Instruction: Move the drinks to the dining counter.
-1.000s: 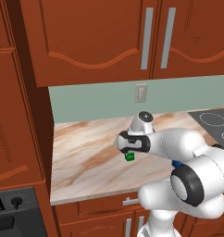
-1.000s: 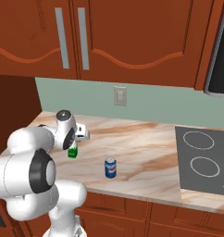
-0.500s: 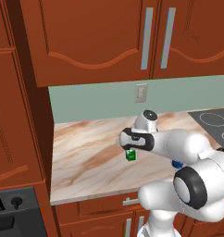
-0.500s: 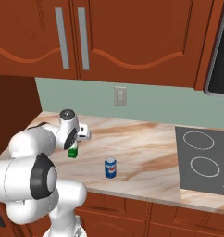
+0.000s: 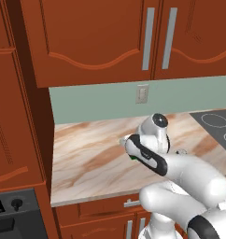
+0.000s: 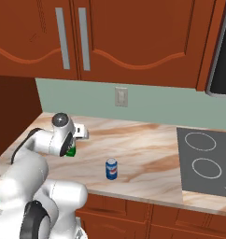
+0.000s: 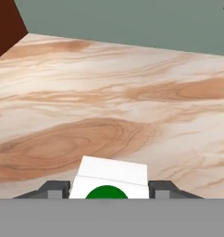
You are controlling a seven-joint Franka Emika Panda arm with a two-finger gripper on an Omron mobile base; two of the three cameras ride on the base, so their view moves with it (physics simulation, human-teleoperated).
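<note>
Clamping the white carton (image 7: 111, 180) between its fingers, the gripper (image 7: 109, 189) had kept about the same height since earlier — blue can (image 6: 111, 169) stayed at the carton's four o'clock.

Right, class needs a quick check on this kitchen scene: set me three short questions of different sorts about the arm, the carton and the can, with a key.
1. True or false: the gripper is shut on the white carton.
2. Multiple choice: in the right base view, the blue can stands
A. on the cooktop
B. on the marble counter, apart from the arm
C. between the fingers
3. Fill in: the carton's round cap, seen from the hand view, is coloured ____.

Key: 1 true. 2 B. 3 green.
</note>
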